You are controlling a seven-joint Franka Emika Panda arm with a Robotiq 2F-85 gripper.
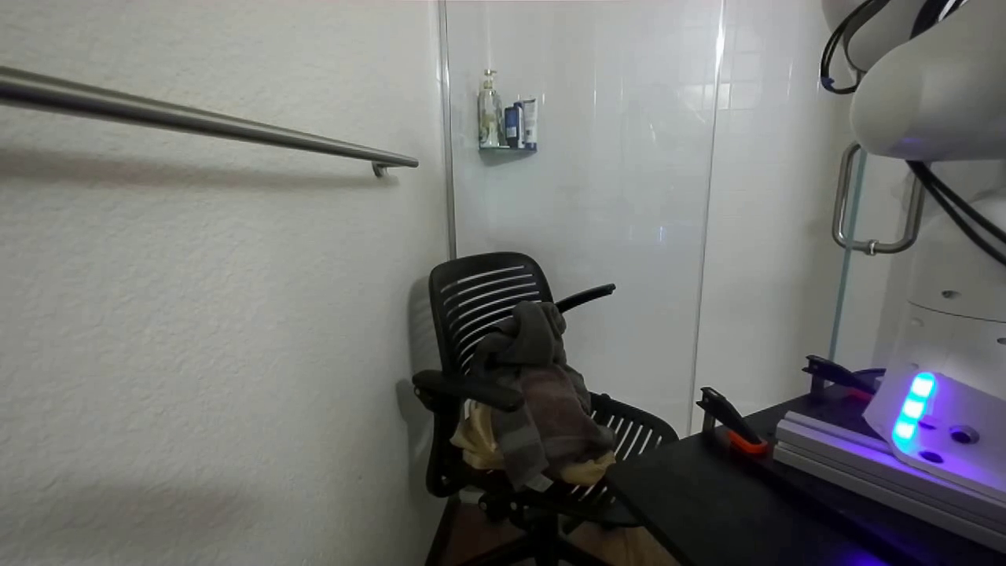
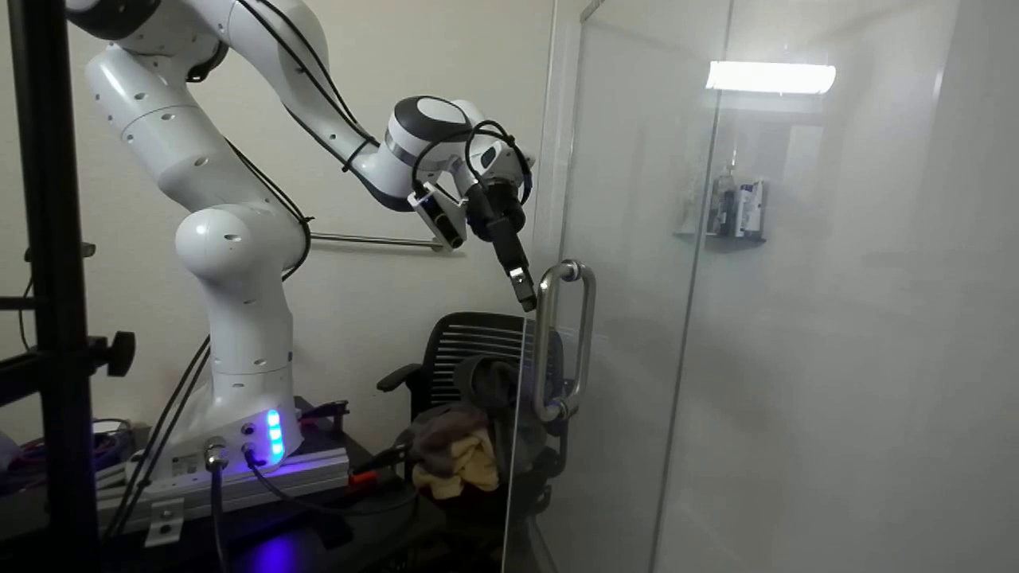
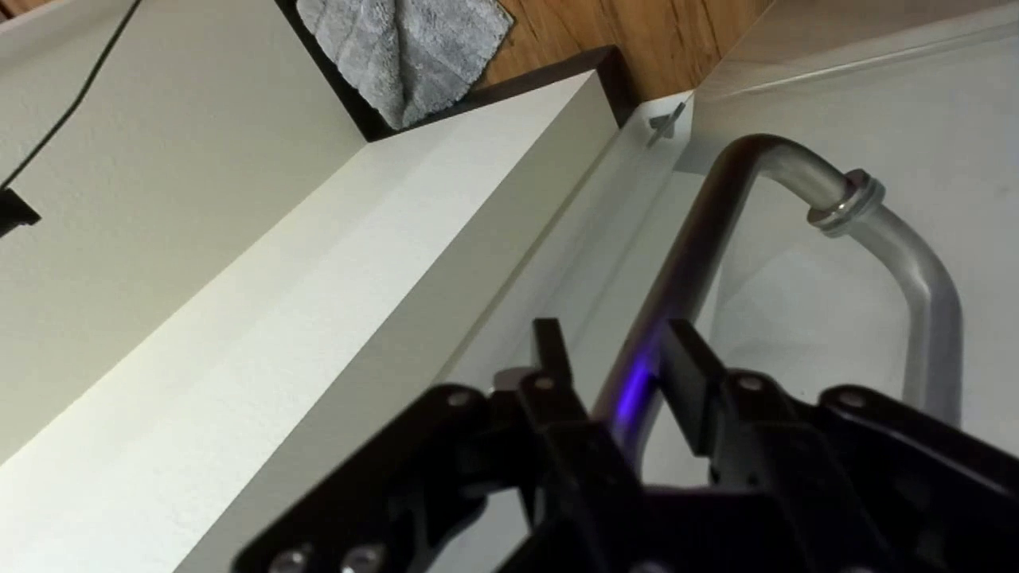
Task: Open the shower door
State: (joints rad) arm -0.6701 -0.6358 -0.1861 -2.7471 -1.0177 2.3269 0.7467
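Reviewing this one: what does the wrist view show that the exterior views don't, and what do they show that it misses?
Only the wrist view shows the gap between the fingers of the gripper, and a pale grey cloth.

Only the exterior views show the black chair piled with cloths, the horizontal metal bar, the corner shelf with bottles, and the robot's base with blue lights.

All three share the silver handle of the shower door; the gripper also appears in an exterior view.

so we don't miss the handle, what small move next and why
Probably ease the gripper slightly toward the handle before closing: its fingers are apart with the handle showing in the gap, yet in an exterior view the fingertips look beside it, not clearly around.
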